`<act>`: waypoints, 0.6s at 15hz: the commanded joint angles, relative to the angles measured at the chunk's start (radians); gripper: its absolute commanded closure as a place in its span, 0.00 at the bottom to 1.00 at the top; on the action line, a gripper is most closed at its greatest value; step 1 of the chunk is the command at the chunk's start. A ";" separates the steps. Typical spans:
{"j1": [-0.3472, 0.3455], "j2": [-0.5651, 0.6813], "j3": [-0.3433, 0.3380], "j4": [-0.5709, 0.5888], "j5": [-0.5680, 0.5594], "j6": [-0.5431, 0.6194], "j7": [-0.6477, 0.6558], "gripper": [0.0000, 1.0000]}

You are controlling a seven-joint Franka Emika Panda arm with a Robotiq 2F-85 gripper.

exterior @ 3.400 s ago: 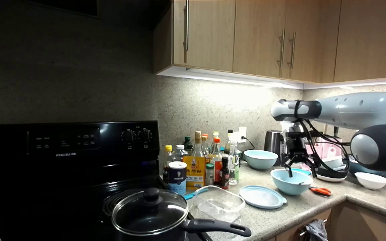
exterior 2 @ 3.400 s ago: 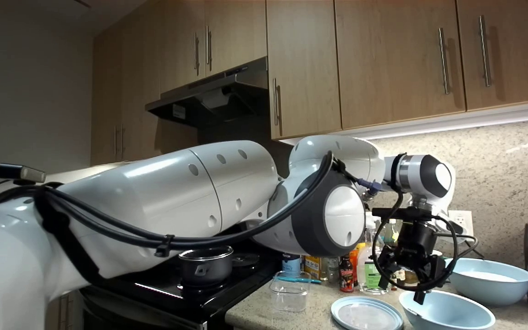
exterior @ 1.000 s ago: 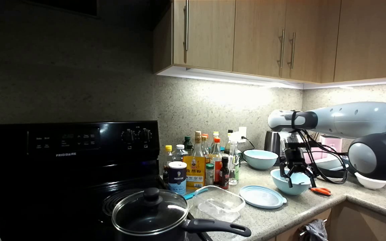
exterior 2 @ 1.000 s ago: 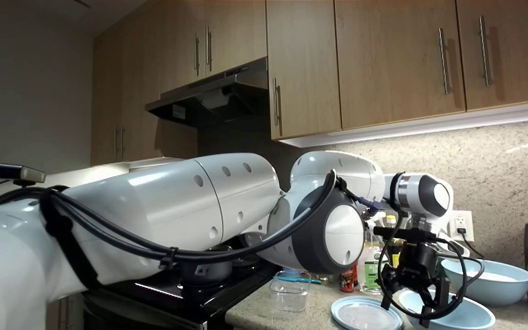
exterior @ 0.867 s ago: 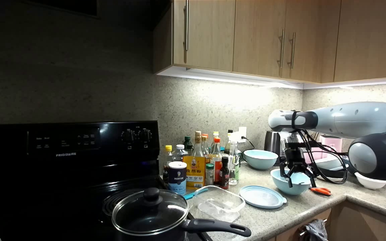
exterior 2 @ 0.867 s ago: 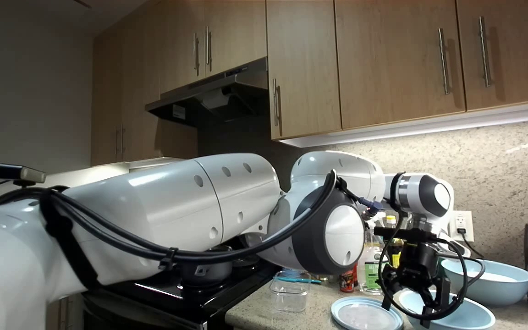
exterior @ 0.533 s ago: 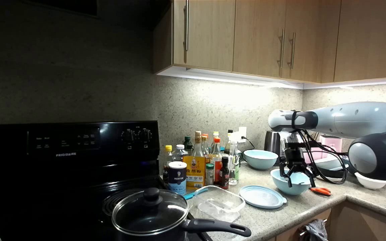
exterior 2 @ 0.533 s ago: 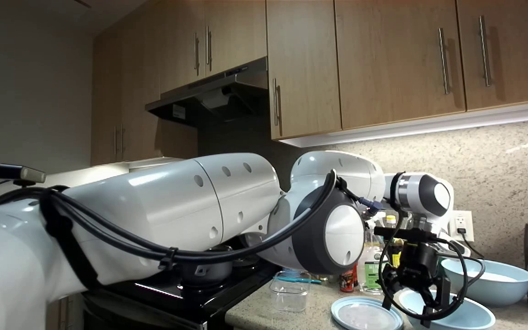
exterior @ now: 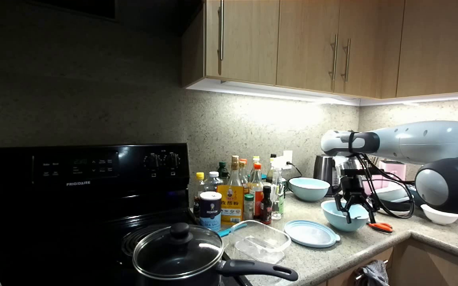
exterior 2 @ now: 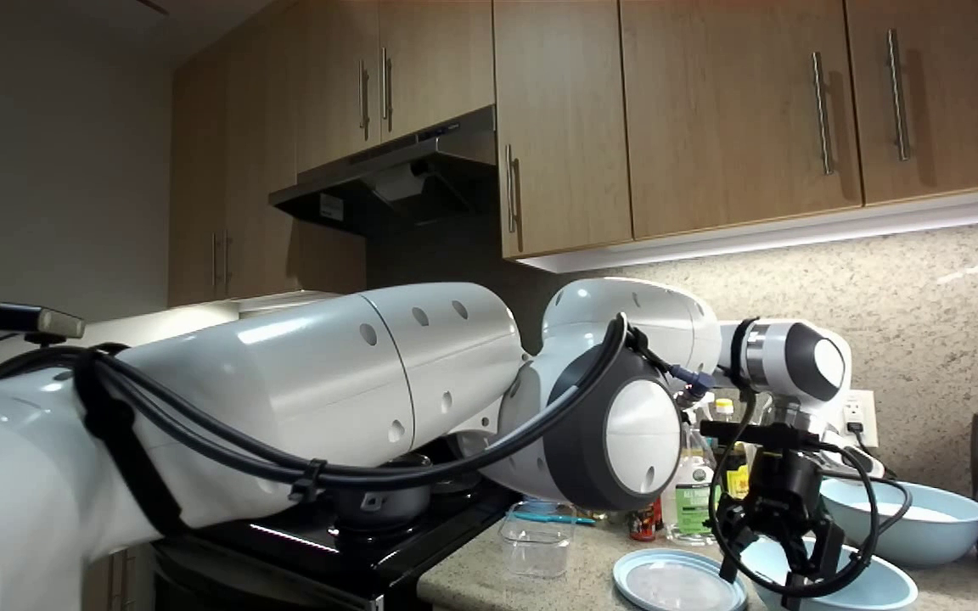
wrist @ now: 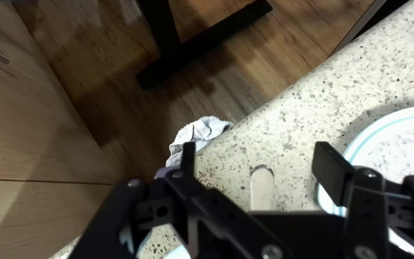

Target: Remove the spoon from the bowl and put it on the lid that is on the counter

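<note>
Pale blue-green, the bowl (exterior: 337, 221) stands at the pincer (exterior: 360, 218), which covers part of it in both exterior views. The pincer's two fingers are spread well apart and have hold of nothing; in the wrist view the pale handle of what looks like the spoon (wrist: 262, 189) shows between them, a gap on either side, the rest hidden. In an exterior view the lid (exterior: 311, 233) lies flat just left of the pincer, near the bowl. Orange handles (exterior: 380, 227) lie just right of the pincer, a white bowl (exterior: 440, 216) farther right; behind the pincer are a kettle (exterior: 323, 171) and a second blue bowl (exterior: 309, 188). A black cable (exterior 2: 839, 581) loops across the pincer and the bowl. Well left of the pincer stand a clear box (exterior: 260, 238), bottles (exterior: 257, 184) and a lidded pan (exterior: 205, 277).

On that side FRIGIDAIRE reads on the stove (exterior: 78, 174), SEA SALT on a can (exterior: 210, 212) and 孜然粉 on a yellow packet (exterior: 232, 200).

Against three seconds or so ago the pincer has come down to the bowl. Since half a second ago it has edged right in an exterior view, its fingers slightly nearer each other; bowl and lid lie as they did.
</note>
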 commanded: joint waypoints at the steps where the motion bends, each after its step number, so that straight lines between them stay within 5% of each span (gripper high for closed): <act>1: -0.011 -0.012 0.007 -0.019 -0.002 0.013 -0.009 0.47; 9: -0.006 -0.007 -0.001 -0.017 -0.013 0.030 -0.018 0.97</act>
